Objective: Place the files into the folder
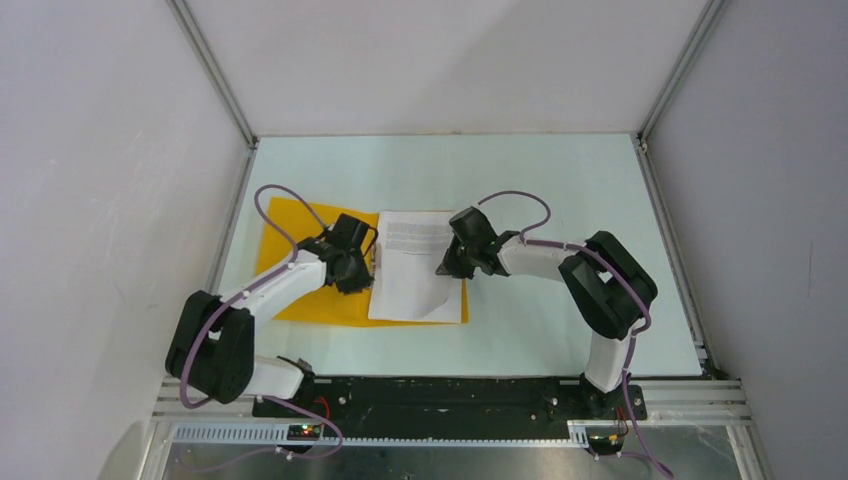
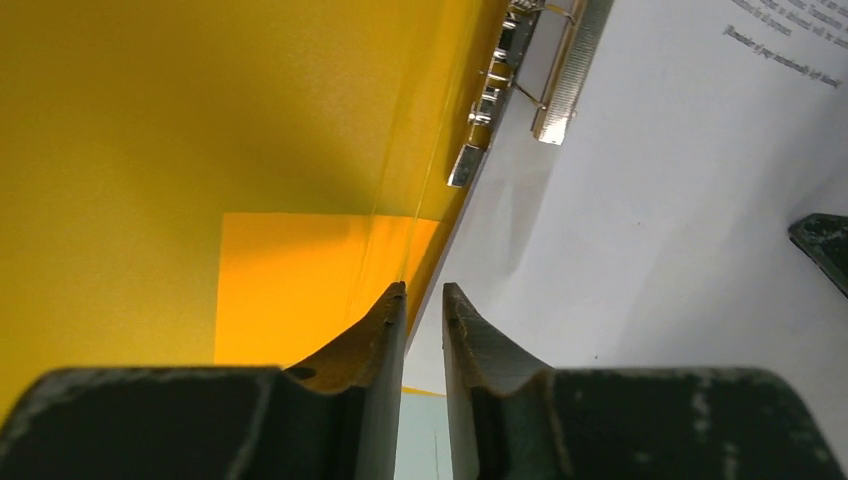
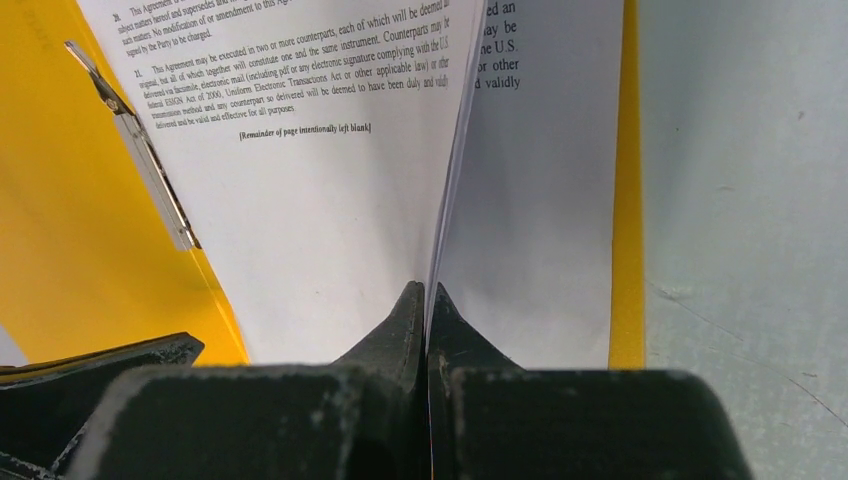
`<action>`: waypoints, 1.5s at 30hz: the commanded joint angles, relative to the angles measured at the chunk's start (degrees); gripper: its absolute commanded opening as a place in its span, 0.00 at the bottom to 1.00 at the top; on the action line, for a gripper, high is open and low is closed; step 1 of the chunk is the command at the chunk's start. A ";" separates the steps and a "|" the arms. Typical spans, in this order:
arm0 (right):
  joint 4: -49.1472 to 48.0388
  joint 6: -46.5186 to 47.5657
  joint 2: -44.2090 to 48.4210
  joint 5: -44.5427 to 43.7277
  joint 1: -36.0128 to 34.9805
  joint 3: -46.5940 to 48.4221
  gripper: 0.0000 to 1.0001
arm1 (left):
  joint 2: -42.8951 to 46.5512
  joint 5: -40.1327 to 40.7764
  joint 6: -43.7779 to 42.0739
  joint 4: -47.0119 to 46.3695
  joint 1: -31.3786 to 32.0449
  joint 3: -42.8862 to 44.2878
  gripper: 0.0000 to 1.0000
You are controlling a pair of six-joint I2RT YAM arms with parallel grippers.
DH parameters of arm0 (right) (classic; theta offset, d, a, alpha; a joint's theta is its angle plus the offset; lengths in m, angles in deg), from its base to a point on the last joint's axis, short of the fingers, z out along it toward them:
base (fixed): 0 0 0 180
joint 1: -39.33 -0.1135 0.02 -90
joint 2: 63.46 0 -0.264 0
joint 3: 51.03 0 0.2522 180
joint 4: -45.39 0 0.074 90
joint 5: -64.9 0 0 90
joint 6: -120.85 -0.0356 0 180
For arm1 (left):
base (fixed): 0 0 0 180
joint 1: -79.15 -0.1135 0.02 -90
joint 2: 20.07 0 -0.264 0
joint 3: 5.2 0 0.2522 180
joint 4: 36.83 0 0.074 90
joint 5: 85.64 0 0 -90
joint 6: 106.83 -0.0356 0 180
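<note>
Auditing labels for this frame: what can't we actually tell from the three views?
- Top view: print on the files too small to read; left gripper fingertips hidden under its own wrist.
- Right wrist: how many sheets the right gripper pinches, hidden between its shut fingers.
- Left wrist: metal clip cut off by the top edge.

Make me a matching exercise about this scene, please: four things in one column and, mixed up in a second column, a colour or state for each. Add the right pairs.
Column one:
1. folder
2. files
3. left pincer
4. right pincer

Column two:
A. shut on an edge of the files
B. orange-yellow, lying open on the table
C. slightly open, holding nothing
D. white with black print

Pairs: 1-B, 2-D, 3-C, 4-A
</note>
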 commanded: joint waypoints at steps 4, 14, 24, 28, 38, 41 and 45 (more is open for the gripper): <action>-0.65 1.41 0.28 -0.11 -1.33 1.86 0.00 | -3.08 4.15 1.43 0.63 -0.19 2.35 0.17; 2.43 3.75 2.77 -0.95 -0.47 1.89 0.38 | -5.17 4.84 1.62 0.48 0.58 2.91 0.15; 7.54 5.67 6.41 -2.66 0.82 1.90 0.68 | -4.85 4.27 1.25 0.59 0.48 3.64 0.20; 9.22 6.75 7.37 -4.94 1.79 1.18 0.71 | -4.76 3.77 0.76 0.57 0.48 4.21 0.22; 5.51 7.17 4.76 -1.88 4.25 0.66 0.73 | -4.85 3.07 -0.93 0.66 -1.63 5.59 0.28; 3.79 7.38 4.11 -2.56 5.16 0.67 0.73 | -6.32 2.79 -1.17 0.64 -3.29 7.67 0.29; 1.35 7.71 2.93 -2.38 7.51 0.66 0.73 | -10.67 4.02 -0.48 0.59 -4.40 12.01 0.32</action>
